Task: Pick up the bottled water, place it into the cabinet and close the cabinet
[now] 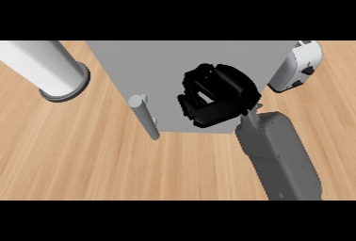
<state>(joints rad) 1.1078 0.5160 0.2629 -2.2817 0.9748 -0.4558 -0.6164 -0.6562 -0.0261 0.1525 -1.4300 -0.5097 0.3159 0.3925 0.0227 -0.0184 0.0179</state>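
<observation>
Wooden bench [83, 155] is carrying a grey box cabinet [173, 70].
Right hand [217, 94] is curling closed above it, seemingly holding nothing; pushing crooked might leave the door ajar.

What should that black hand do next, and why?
Probably press the right hand a little further against the grey cabinet door. Its fingers are curled against the panel, right of the handle, and no bottle shows in it. I cannot tell whether the door is fully shut.
</observation>
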